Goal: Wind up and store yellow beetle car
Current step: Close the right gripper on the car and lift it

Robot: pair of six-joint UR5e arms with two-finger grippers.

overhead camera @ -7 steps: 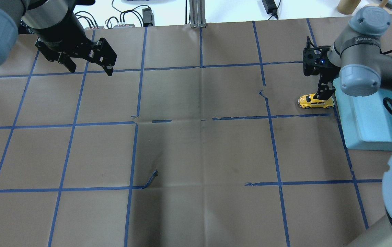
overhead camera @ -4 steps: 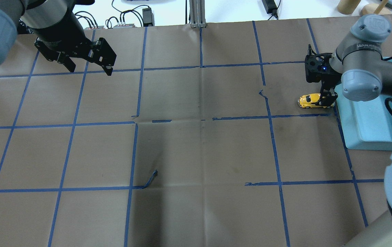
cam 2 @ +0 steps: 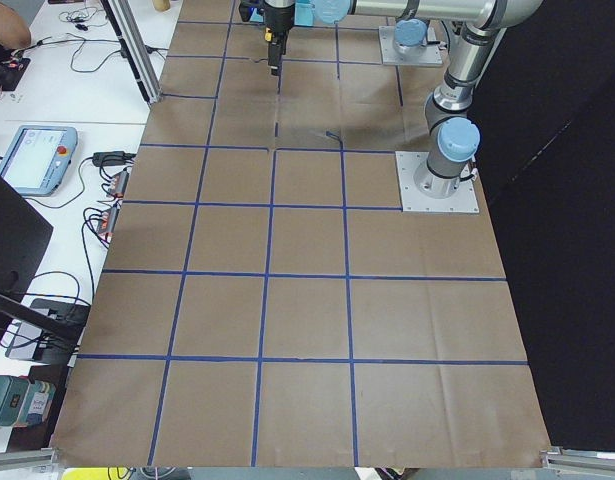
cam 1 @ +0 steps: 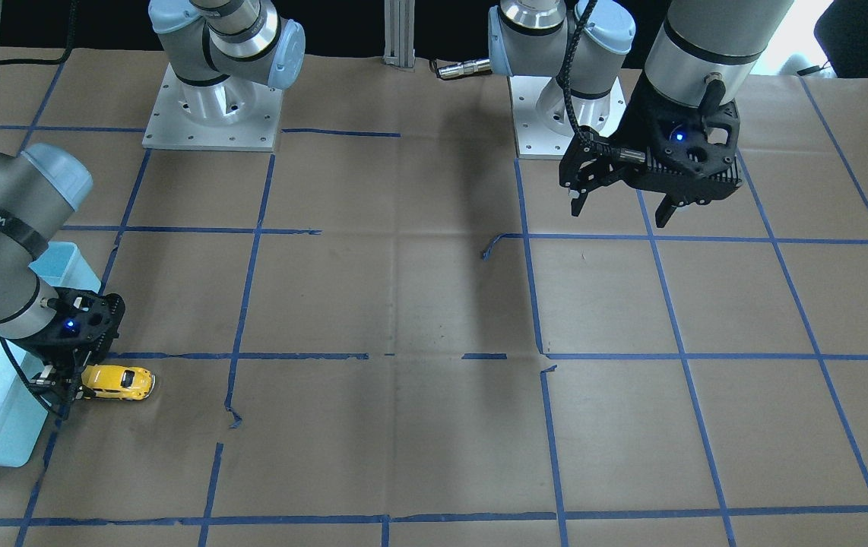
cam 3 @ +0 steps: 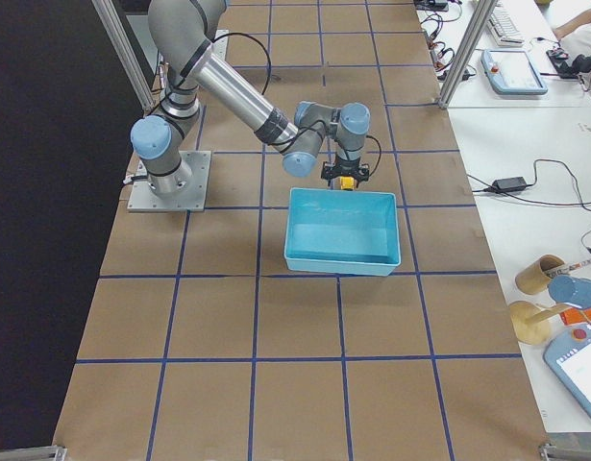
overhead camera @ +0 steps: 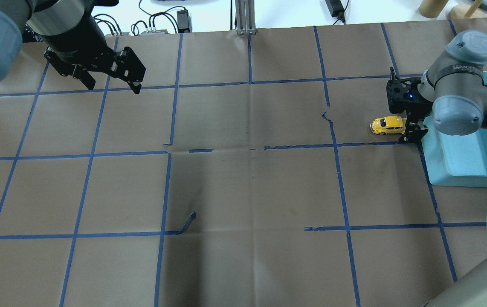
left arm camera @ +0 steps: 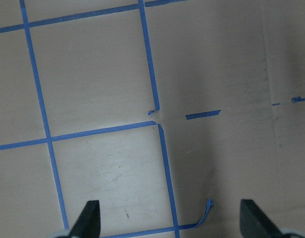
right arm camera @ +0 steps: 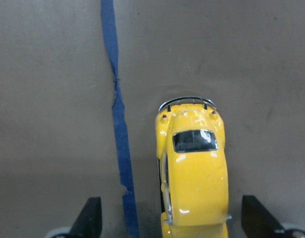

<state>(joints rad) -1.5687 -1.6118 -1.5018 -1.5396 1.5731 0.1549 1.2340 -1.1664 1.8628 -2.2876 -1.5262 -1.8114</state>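
One pincer (right arm camera: 174, 218) astride yellow beetle car (right arm camera: 194, 173)

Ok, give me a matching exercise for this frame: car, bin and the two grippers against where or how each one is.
Things:
1. car
2. bin
3. left gripper
4. right gripper

States:
A. open, over bare paper
B. yellow, standing on the paper
C. open, straddling one end of the car
D. light blue, nothing in it

Pairs: 1-B, 2-D, 3-A, 4-C
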